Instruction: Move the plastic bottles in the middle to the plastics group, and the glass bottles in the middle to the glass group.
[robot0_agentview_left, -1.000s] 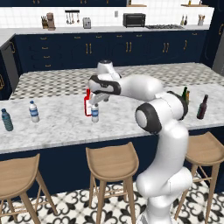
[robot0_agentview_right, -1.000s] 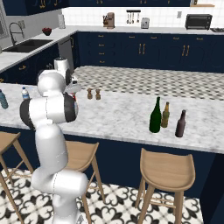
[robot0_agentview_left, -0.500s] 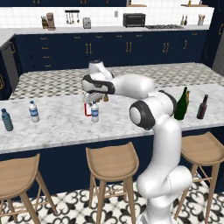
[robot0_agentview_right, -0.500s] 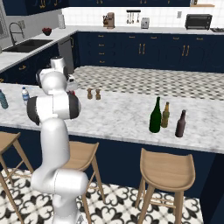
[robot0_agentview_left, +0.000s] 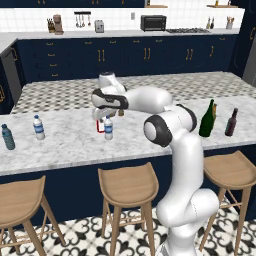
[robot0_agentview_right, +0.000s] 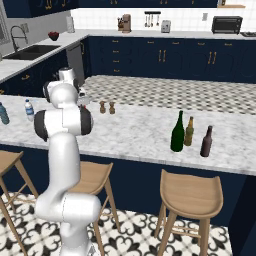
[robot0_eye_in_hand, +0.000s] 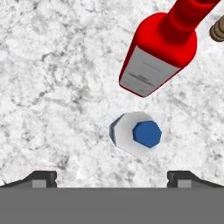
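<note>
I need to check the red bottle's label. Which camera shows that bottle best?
The hand view: the red bottle looms large from above, white label plain, beside the small water bottle. The left base view gives a red sliver behind the gripper. The right base view doesn't help.

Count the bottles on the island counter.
7: teal bottle, clear bottle at left; water bottle, red bottle under the gripper; green wine bottle, amber bottle, brown bottle at right.

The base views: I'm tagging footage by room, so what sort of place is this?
A rendered home kitchen, most likely: a marble island counter fronted by wooden stools, navy cabinets behind, and a toaster oven on the back counter.
</note>
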